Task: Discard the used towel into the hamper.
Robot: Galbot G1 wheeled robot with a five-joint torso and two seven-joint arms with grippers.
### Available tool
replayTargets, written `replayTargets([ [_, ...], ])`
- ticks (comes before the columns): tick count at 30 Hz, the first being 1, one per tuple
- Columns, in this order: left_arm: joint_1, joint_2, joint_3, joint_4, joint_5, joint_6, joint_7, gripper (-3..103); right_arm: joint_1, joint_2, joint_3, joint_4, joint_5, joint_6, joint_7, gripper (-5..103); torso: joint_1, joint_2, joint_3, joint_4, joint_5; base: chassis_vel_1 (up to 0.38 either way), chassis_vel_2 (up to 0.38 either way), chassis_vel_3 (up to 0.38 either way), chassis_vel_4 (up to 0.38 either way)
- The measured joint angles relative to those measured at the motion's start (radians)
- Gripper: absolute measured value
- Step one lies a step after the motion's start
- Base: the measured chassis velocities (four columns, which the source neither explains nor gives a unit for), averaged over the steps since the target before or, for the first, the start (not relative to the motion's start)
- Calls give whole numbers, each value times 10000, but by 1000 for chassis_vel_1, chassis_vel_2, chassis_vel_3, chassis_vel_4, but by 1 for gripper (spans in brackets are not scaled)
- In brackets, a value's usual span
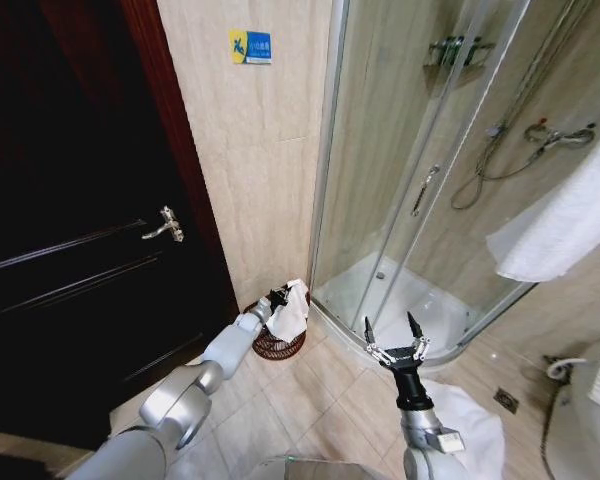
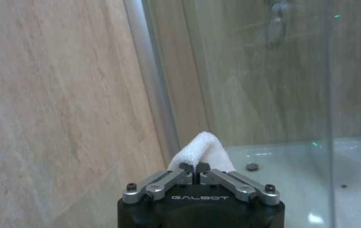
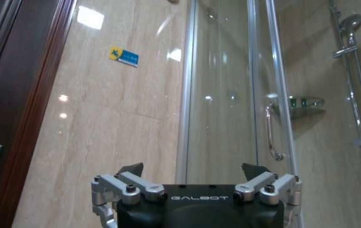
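The hamper (image 1: 277,347) is a small dark red-brown open-weave basket on the floor in the corner between the tiled wall and the shower. My left gripper (image 1: 279,297) hangs just over its rim, shut on the white used towel (image 1: 291,312), which drapes down into the hamper's mouth. In the left wrist view the towel (image 2: 200,148) pokes up from between the closed fingers (image 2: 187,167) of the left gripper (image 2: 195,167). My right gripper (image 1: 391,328) stands open and empty in front of the shower base; in the right wrist view it (image 3: 193,168) is spread wide.
A glass shower enclosure (image 1: 420,180) fills the right. A dark wooden door (image 1: 70,230) with a handle (image 1: 165,226) is on the left. A white towel (image 1: 570,215) hangs at the right edge, and a white mat (image 1: 470,425) lies on the floor by my right arm.
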Motion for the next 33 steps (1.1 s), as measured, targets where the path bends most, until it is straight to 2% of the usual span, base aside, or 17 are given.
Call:
replayTargets([
  [6,11,32,-123,-17,-1,4,-44,0,-12,0,-67,17,35,135,-127,100,4,-1,0,1,-1,-131,136,143,-128],
  [17,362,193,-325,40,535,227,-99,0,-339,0,-63,72,93,374,-491,100,0,-3,0,0,-2,-69,84,57,-60],
  [20,567,346,-347,-45,744,279,-13,16,-394,0,-26,89,204,416,-531,100,-6,0,-2,3,-1,13,-20,-7,11],
  [21,567,346,-347,-45,744,279,-13,16,-394,0,-26,89,204,416,-531,100,-6,0,-2,3,-1,0,0,0,0],
  [22,603,363,-380,-53,834,301,48,22,-400,0,-16,89,226,424,-533,100,-6,0,-2,3,-1,0,0,0,0],
  [24,685,441,-435,-147,1048,358,542,32,-427,0,-3,90,267,480,-535,100,-4,0,-2,1,-1,0,0,0,0],
  [25,685,441,-435,-147,1048,358,542,32,-427,0,-3,90,267,480,-535,100,-4,0,-2,1,-1,0,0,0,0],
  [27,857,633,-407,-424,1305,518,1178,43,-503,0,24,133,300,561,-535,100,2,-1,0,0,-1,0,0,0,0],
  [32,1036,795,-462,-647,1409,548,1278,54,-537,0,67,139,394,585,-535,100,5,-1,1,0,-2,0,0,0,0],
  [33,1176,963,-492,-945,1317,601,1253,64,-515,0,71,138,431,574,-527,100,4,-1,0,-1,-2,0,0,0,0],
])
